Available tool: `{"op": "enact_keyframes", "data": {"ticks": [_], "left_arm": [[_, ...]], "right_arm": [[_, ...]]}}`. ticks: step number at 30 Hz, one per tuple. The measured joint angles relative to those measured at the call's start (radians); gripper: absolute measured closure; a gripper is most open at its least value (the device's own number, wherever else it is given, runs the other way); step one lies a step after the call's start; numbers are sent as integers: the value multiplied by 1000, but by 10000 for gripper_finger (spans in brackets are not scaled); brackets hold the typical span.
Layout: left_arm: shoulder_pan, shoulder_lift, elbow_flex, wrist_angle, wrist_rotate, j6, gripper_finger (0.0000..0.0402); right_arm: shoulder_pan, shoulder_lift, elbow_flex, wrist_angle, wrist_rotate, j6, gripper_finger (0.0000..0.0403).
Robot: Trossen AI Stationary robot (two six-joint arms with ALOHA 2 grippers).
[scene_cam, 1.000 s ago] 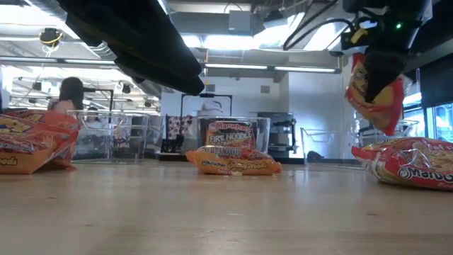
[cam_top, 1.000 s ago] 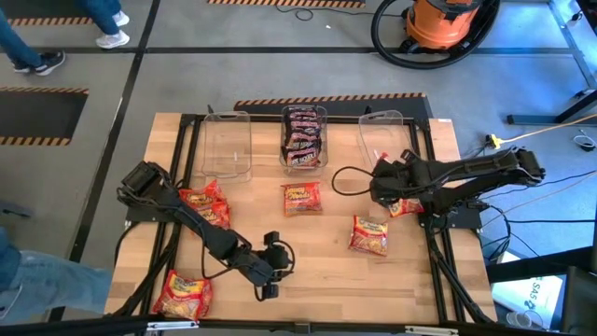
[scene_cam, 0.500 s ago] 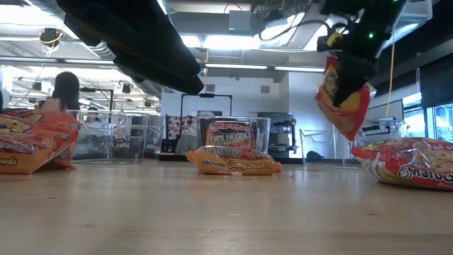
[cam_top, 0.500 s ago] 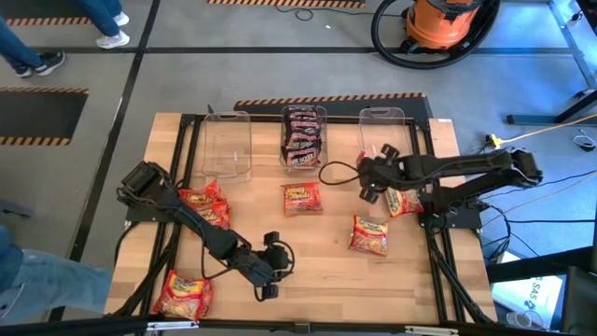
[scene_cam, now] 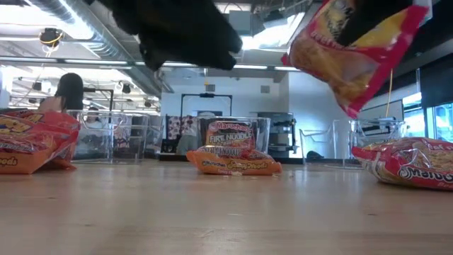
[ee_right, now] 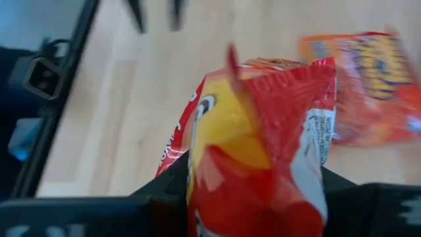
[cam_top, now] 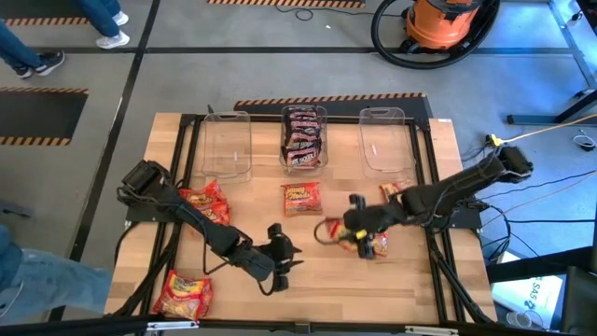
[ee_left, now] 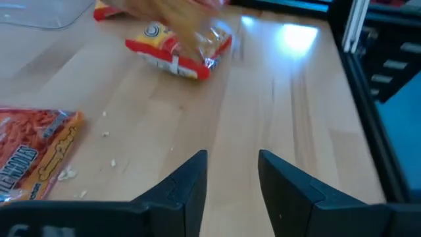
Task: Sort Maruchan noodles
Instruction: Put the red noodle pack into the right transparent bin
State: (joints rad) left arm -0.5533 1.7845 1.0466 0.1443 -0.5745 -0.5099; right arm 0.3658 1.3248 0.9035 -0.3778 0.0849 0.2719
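my right gripper [cam_top: 350, 229] has swung away from the far right bin [cam_top: 385, 140], where it hung a second ago, and now sits over the middle of the table, toward the right edge, with the red and yellow packet [ee_right: 263, 145] still pinched between its fingers. that tells me the packet wasn't dropped in that bin; i judge it's being carried across, perhaps toward my left gripper [cam_top: 280, 266], which has crept a little closer along the near edge, jaws parted and holding nothing.

from above, the carried packet is mostly hidden under the arm, right over another packet [cam_top: 373, 245] lying on the table. the low view shows what that hides: the held packet [scene_cam: 354, 53] is well clear of the wood, hanging tilted. my right wrist view shows the grip itself, the wrapper bunched in the jaws. my left wrist view shows its bare fingers [ee_left: 187, 187] apart.

the dark packets [cam_top: 304, 135] fill the far middle bin; the far left bin [cam_top: 227, 145] is empty. others lie loose: one mid-table [cam_top: 301, 197], a pair near the left edge [cam_top: 205, 203], one at the near left corner [cam_top: 184, 292], two on the right side.
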Motion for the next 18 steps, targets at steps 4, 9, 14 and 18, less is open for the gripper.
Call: {"op": "enact_keyframes", "data": {"ticks": [4,9,14,18], "left_arm": [[35,-20,0,50,32,3,230],[81,-18,0,166,101,73,169],[124,-17,1,206,182,126,127],[154,-17,1,212,230,132,110]], "right_arm": [[64,65,0,59,1,2,272],[126,144,0,154,0,3,272],[151,202,0,231,-19,2,272],[152,229,0,273,-27,-17,272]]}}
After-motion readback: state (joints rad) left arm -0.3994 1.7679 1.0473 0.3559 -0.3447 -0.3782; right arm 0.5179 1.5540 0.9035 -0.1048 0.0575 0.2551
